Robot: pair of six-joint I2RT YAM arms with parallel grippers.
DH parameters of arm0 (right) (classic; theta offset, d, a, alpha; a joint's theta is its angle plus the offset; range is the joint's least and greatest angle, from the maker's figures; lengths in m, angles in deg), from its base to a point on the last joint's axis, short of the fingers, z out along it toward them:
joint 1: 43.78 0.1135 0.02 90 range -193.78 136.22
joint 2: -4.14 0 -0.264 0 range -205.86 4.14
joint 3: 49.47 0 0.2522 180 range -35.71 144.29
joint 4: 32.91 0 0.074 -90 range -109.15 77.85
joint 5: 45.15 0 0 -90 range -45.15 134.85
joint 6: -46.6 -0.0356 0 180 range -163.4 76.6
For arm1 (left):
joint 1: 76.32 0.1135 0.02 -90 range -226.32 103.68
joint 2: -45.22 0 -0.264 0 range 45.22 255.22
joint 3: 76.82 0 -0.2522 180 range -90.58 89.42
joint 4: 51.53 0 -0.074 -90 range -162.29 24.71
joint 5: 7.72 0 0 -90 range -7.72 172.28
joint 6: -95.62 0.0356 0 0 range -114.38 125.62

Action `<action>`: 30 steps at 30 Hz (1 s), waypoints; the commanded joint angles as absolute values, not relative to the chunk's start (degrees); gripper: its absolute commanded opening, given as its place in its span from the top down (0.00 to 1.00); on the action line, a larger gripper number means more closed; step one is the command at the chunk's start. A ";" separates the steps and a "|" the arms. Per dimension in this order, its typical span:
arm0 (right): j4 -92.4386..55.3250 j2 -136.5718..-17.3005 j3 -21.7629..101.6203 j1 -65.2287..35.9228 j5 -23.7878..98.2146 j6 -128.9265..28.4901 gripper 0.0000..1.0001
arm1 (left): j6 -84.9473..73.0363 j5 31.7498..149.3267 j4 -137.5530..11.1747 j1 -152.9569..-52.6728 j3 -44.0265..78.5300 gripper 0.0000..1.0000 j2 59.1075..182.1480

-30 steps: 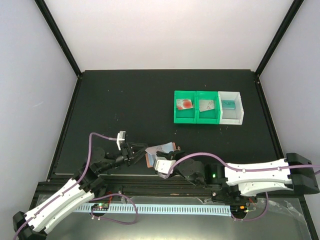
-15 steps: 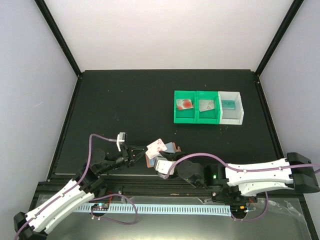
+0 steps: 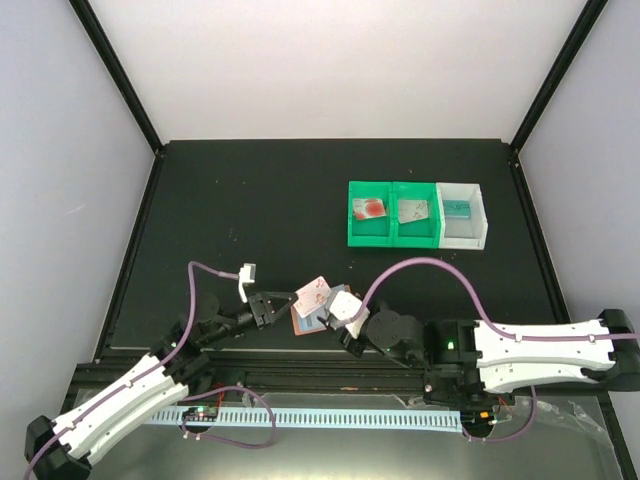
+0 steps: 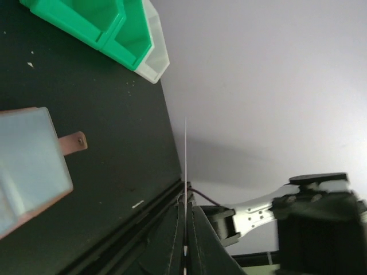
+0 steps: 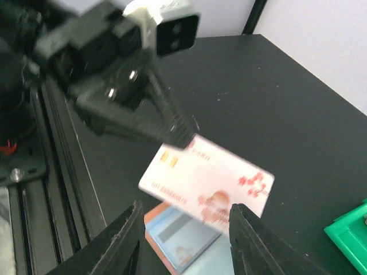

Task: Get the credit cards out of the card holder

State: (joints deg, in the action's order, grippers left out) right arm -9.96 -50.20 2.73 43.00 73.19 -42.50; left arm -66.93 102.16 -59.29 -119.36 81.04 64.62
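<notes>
A whitish credit card (image 3: 315,292) with reddish marks hangs tilted in the air, and my left gripper (image 3: 287,301) is shut on its corner. In the left wrist view the card (image 4: 186,166) is a thin edge-on line between the fingers (image 4: 172,240). The salmon-pink card holder (image 3: 308,322) lies open on the black table just below it, with its pale blue inside (image 5: 186,238) up and its snap tab (image 4: 73,142) out. My right gripper (image 5: 184,209) is open over the holder, and the card (image 5: 209,180) floats ahead of its fingers without touching them.
At the back right stands a green two-part bin (image 3: 392,238) with a white bin (image 3: 478,225) joined to it; each compartment holds a card. The same bins (image 4: 86,23) show in the left wrist view. A rail runs along the table's near edge (image 3: 300,375).
My left gripper shut on the whitish card and lifted it up out of the holder. My right gripper let go, opened and drew back to the right.
</notes>
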 commanded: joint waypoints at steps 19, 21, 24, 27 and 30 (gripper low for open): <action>-11.78 -49.69 2.21 16.09 28.55 -73.89 0.50 | -51.50 111.15 -56.69 -119.38 81.04 0.98 57.01; -13.76 -49.92 1.05 14.22 24.56 -75.12 0.50 | -51.06 111.05 -56.89 -119.41 81.14 0.99 56.54; -19.29 -49.03 -1.61 11.91 19.04 -77.96 0.55 | -51.16 110.78 -56.80 -119.38 81.57 0.98 56.30; -22.13 -48.01 -3.05 11.21 17.98 -78.68 0.68 | -51.20 110.59 -56.82 -119.38 81.77 0.98 56.21; -22.39 -47.97 -3.14 10.68 17.01 -78.64 0.89 | -51.23 110.25 -56.65 -119.38 82.07 0.98 56.31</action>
State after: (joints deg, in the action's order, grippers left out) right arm -17.31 -49.13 -2.80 11.57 21.24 -77.14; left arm -52.20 109.63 -58.51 -119.36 81.61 56.82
